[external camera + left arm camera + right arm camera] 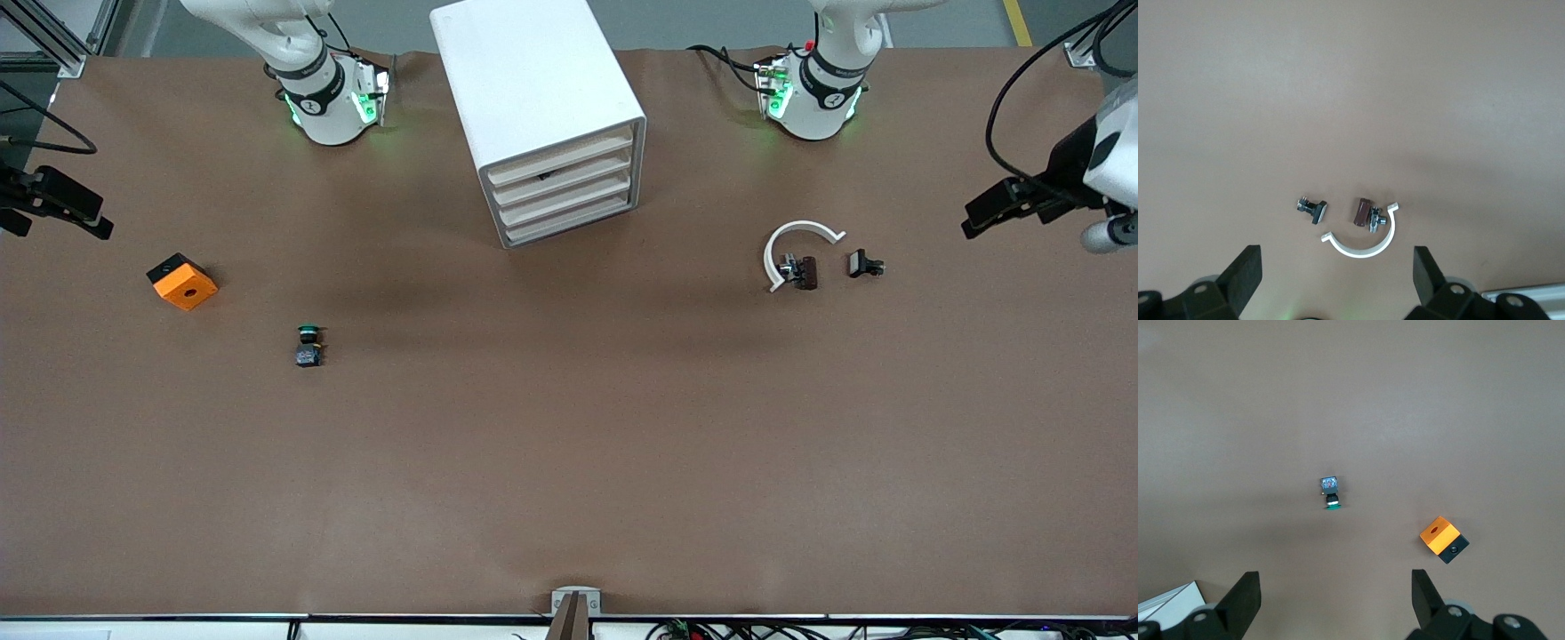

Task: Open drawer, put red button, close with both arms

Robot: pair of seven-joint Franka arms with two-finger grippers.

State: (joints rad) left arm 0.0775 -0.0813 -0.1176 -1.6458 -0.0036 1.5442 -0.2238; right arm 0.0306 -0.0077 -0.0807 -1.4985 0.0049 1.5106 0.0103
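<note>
Brown table (569, 462); L/R pincers (1335, 283) (1335, 603) wide open, seemingly empty.

Table (569, 462): plain brown, no pattern. Cabinet (533, 89): white, four drawer fronts cream-white. Cube (182, 282): orange top with dark hole, black end. Button (308, 345): green cap, dark blue-black body. Curved clip (796, 238): white. Small block (807, 272) beside clip: dark brown. Small part (863, 263): black. Arm bases: white, black bands, green lights.
</note>
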